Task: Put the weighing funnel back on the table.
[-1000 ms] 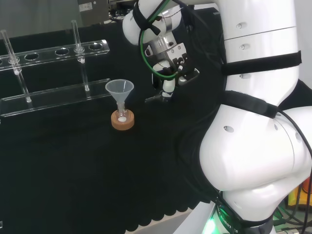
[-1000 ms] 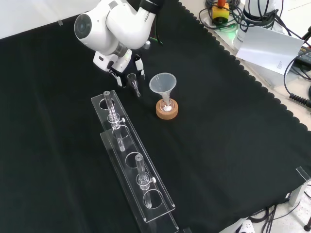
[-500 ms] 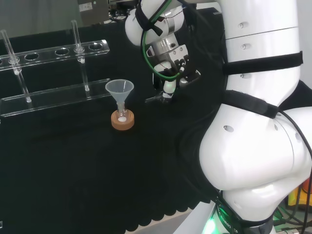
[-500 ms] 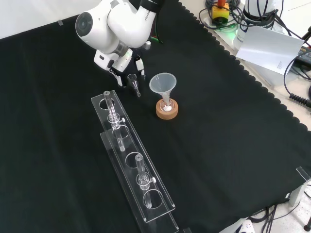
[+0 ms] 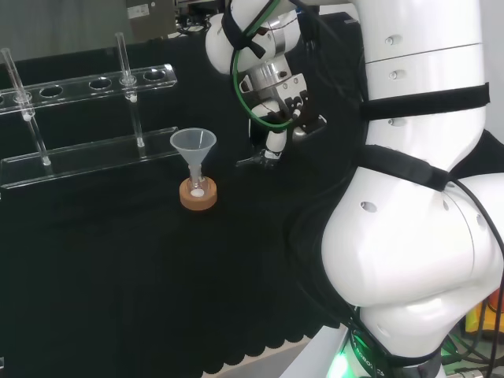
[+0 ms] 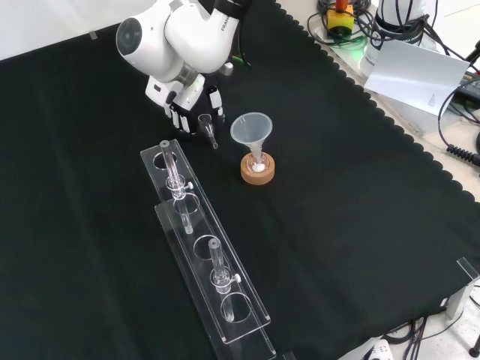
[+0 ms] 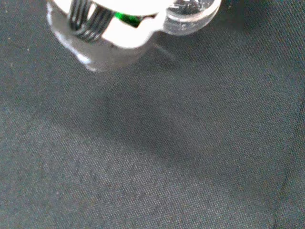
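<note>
The weighing funnel (image 6: 205, 126), a small clear scoop with a short stem, is held in the hand's fingers just over the black cloth, seen in the front view just left of the big funnel. In the head view the weighing funnel (image 5: 253, 160) is at the hand's fingertips, low over the cloth. The hand (image 6: 180, 112) still holds it between its fingers. The wrist view has a blurred white part of the hand (image 7: 107, 28) and the weighing funnel's clear rim (image 7: 190, 19) close beside it, over bare cloth.
The big funnel (image 6: 251, 129) stands stem down in a small flask on a cork ring (image 6: 257, 171). A clear tube rack (image 6: 202, 247) holding two tubes lies in front of the hand. The arm's white links (image 5: 417, 189) rise at the head view's right.
The hand has barely moved in the head view, and the weighing funnel is still held just over the cloth.
</note>
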`<state>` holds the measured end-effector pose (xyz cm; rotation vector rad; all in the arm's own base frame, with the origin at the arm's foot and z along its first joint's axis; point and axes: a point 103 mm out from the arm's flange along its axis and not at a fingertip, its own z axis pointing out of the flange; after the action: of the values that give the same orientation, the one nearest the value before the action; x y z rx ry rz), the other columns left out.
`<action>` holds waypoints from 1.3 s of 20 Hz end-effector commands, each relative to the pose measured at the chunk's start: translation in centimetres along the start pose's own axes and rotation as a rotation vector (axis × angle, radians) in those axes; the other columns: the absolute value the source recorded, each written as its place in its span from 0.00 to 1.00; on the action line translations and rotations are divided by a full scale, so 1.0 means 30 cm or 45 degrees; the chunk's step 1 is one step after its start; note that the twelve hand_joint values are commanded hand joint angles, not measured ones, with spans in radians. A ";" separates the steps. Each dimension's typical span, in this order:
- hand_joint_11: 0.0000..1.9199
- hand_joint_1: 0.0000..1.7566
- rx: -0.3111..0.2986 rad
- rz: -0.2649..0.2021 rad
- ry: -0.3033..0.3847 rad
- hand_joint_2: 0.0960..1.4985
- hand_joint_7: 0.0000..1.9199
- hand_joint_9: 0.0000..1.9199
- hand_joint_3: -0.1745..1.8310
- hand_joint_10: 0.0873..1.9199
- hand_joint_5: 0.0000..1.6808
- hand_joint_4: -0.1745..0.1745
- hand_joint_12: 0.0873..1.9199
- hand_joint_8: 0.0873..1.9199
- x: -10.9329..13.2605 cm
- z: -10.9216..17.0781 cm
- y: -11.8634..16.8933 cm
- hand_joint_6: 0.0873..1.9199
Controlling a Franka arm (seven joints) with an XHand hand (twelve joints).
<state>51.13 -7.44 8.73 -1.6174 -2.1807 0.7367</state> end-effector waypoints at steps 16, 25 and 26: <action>0.23 0.51 -0.071 0.032 -0.100 0.43 0.19 0.43 0.36 0.00 0.24 0.42 0.63 0.32 0.018 -0.005 -0.047 0.27; 0.20 0.50 -0.210 0.049 -0.076 0.41 0.19 0.42 0.37 0.00 0.22 0.39 0.64 0.33 -0.010 -0.135 -0.182 0.14; 0.20 0.50 -0.222 0.049 -0.083 0.41 0.19 0.42 0.37 0.00 0.22 0.39 0.64 0.33 -0.010 -0.149 -0.201 0.14</action>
<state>49.87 -7.62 12.49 -1.7076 -2.2809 0.7084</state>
